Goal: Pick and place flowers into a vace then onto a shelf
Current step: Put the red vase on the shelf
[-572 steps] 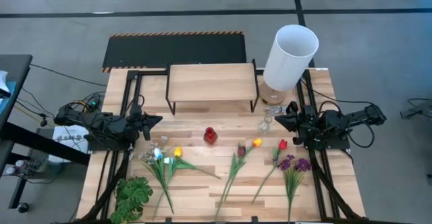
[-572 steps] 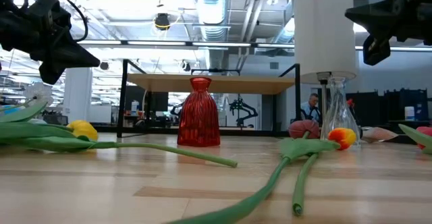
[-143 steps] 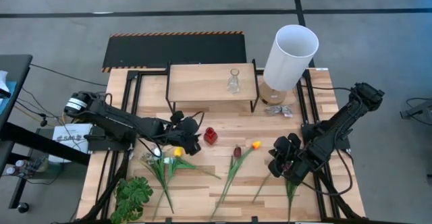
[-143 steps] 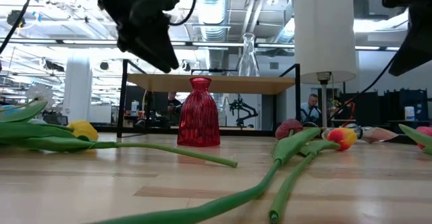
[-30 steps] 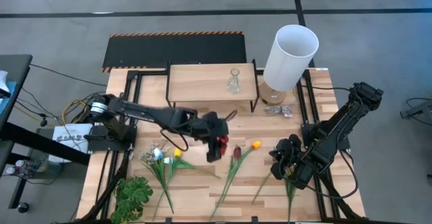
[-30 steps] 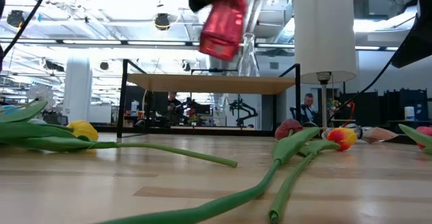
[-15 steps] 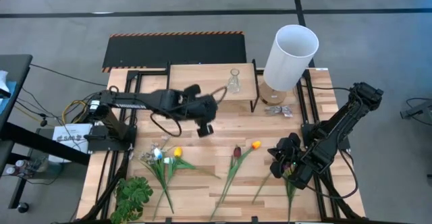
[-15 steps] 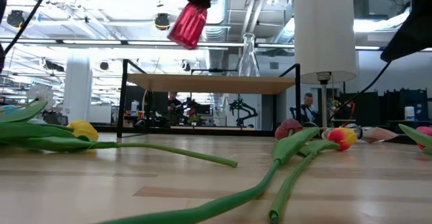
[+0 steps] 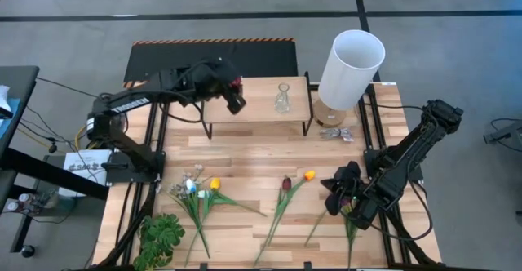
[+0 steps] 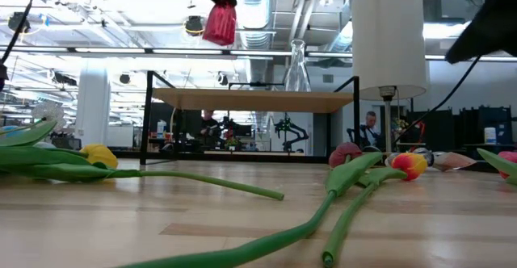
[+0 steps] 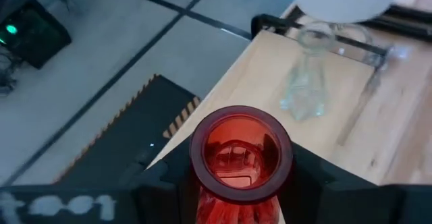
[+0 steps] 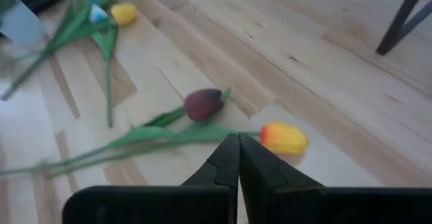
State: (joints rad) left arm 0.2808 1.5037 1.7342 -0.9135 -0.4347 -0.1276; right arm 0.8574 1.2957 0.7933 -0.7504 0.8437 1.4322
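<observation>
Over shelf point(image 9: 254, 99), left tool point(image 9: 231, 94) holds seemingly empty red vase point(image 11: 241, 158).

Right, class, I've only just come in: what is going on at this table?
The left tool holds a red vase in the air above the left end of the shelf, and a clear glass vase already stands toward the right end. The right tool is shut and empty, low over the table beside the maroon tulip and orange tulip. All the flowers lie on the table; none is in a vase yet.
</observation>
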